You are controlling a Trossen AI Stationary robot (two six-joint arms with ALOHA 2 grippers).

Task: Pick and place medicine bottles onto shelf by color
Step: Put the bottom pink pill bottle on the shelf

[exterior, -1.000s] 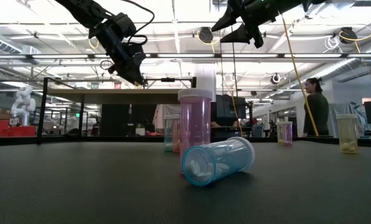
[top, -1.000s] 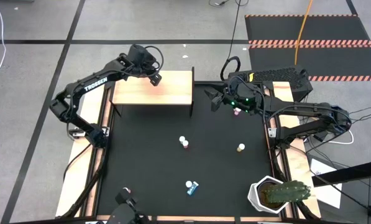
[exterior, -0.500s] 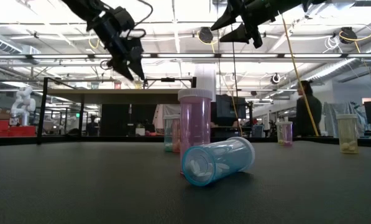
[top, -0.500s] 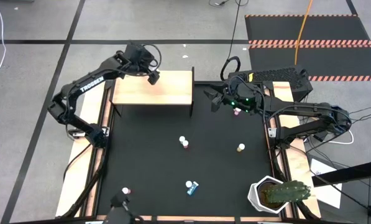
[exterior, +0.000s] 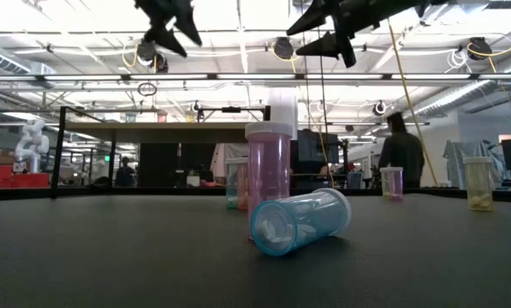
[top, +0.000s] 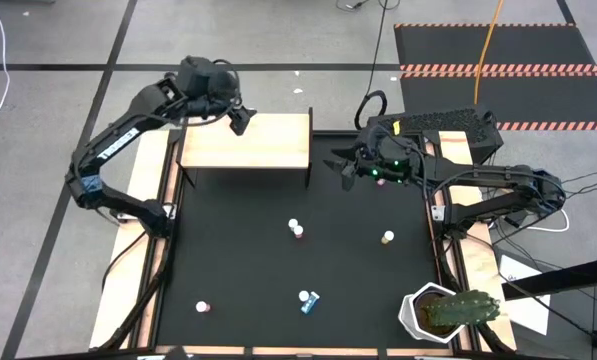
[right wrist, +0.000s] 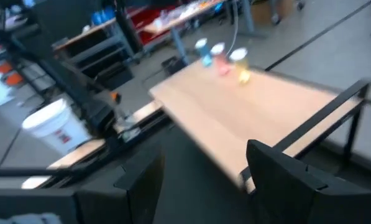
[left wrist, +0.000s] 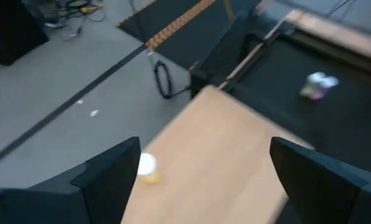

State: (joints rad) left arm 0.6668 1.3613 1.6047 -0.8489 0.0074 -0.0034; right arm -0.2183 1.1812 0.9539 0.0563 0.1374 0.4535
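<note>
You are looking at a wide workshop floor of grey tiles, with a square black table mat (top: 298,260) at its centre and pale wooden side strips along its edges.

At the far left part of the mat stands the pale-wood flat-topped shelf on dark legs (top: 268,145). The right wrist view shows three small white-capped medicine bottles (right wrist: 221,60), one blue, one pink and one yellow, standing close together near the shelf's far edge.

Your left gripper (top: 236,117) hangs above the middle of the shelf's far edge with its dark fingers spread wide and nothing between them. Your right gripper (top: 343,165) hovers over the mat just right of the shelf, its fingers parted and empty.

A white pot with a green cactus (top: 448,312) sits at the mat's near right corner.

On the mat you have a pink bottle (top: 297,229) upright near the middle, a yellow-tan bottle (top: 387,238) to its right, a blue bottle (top: 308,299) lying on its side near the front, and a small pink bottle (top: 203,306) at front left.
</note>
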